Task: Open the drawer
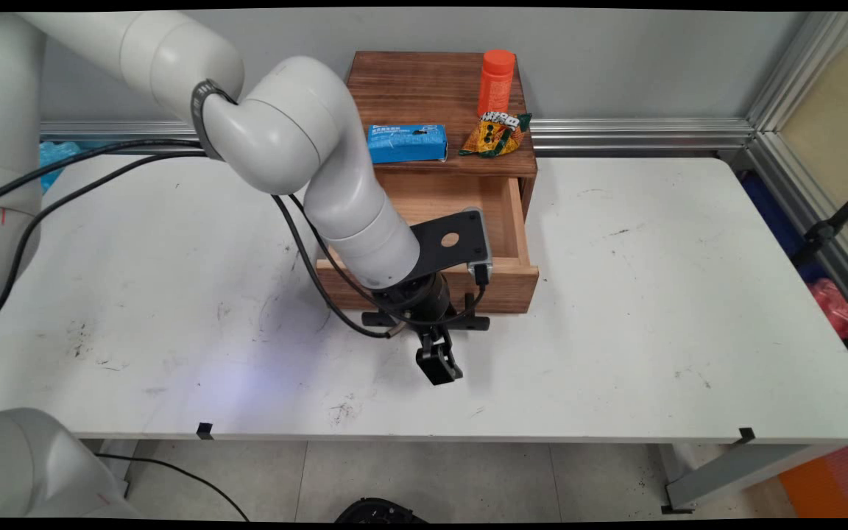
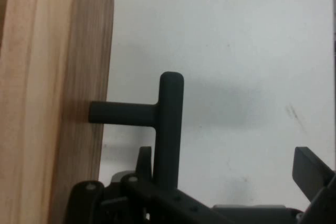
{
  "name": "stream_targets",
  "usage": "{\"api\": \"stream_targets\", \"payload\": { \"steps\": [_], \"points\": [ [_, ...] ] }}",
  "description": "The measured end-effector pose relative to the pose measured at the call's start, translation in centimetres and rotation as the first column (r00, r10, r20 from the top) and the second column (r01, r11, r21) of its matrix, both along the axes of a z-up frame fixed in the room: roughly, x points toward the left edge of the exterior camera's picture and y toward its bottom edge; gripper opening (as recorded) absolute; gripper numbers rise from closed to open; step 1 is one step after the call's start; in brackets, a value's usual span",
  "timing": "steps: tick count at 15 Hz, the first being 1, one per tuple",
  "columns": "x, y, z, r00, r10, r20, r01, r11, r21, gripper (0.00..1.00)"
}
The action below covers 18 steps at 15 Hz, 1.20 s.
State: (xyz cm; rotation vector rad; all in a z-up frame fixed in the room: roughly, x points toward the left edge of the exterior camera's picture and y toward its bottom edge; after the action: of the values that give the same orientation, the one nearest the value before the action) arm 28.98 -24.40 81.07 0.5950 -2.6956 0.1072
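Wooden drawer [image 1: 501,221], pulled open on worktop [image 1: 652,294]; stiff, slides on its runs. Black T-handle [image 2: 163,114] on the front: rigid, the natural hold. Tool [image 1: 439,364] spread wide, straddling handle, gripping nothing.

Open drawer [image 1: 520,221] and handle [image 2: 169,129] block ahead — table [image 1: 652,309] free rightward.

Grey wall [image 1: 615,59] behind white table [image 1: 652,294], tiled floor [image 1: 468,478]
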Motion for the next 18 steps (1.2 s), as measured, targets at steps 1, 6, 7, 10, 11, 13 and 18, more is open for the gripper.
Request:
{"api": "stream_targets", "payload": {
  "steps": [1,6,7,10,11,13,18],
  "points": [
    [-0.1,0.2,0.0,1.0,0.0,-0.001,0.0,1.0,0.003,1.0],
    [-0.4,1.4,0.3,1.0,-0.004,-0.007,0.004,1.0,0.026,1.0],
    [-0.5,1.6,0.3,1.0,-0.005,-0.007,0.005,1.0,0.03,1.0],
    [-0.6,2.4,0.4,1.0,-0.009,-0.01,0.009,0.999,0.045,1.0],
    [-0.6,2.7,0.4,1.0,-0.01,-0.011,0.01,0.999,0.049,1.0],
    [-0.7,3.1,0.4,1.0,-0.012,-0.012,0.013,0.998,0.057,1.0],
    [-0.9,4.0,0.4,1.0,-0.019,-0.017,0.02,0.997,0.073,1.0]
  ]
}}
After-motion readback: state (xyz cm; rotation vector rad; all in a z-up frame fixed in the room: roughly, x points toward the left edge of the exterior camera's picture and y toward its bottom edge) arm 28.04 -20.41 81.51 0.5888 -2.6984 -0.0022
